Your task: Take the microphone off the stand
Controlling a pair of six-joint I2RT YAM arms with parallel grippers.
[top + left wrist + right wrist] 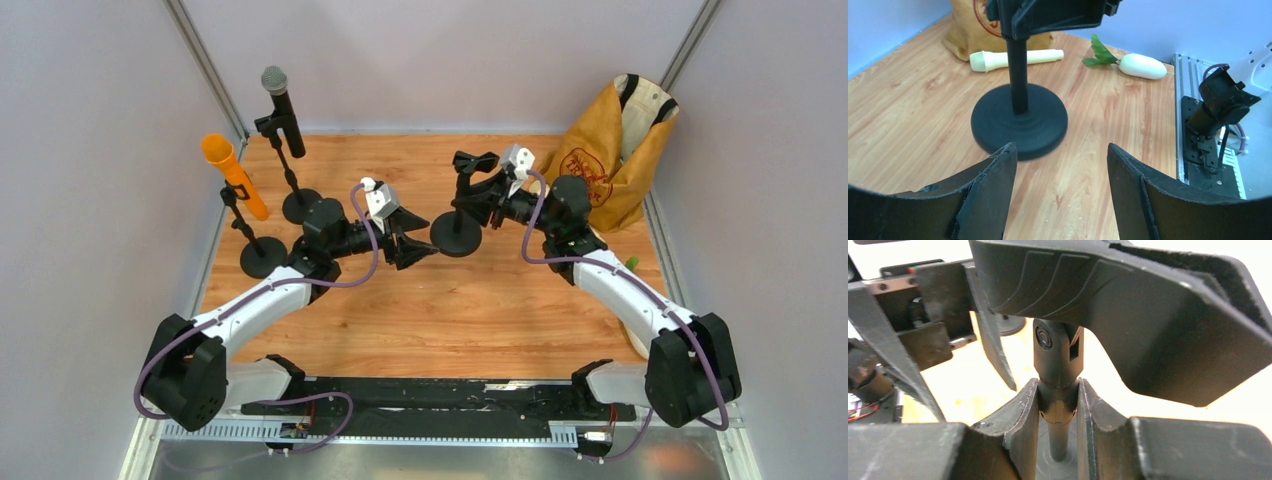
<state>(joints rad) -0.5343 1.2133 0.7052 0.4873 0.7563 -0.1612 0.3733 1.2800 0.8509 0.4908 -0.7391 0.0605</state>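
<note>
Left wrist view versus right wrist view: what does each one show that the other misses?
Only the left wrist: the cream microphone lying on the table by the brown bag, a white radish, and the left gripper open. Only the right wrist: the right gripper shut on the stand's pole under the empty clip. Both: the pole itself.

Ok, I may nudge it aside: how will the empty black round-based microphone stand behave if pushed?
The black microphone stand probably slides if pushed low, once its wide round base sits flat on the wooden table again. Pushed near the clip, it seems likelier to tip. Right now the right gripper, jaws shut on its post, would likely resist either.
</note>
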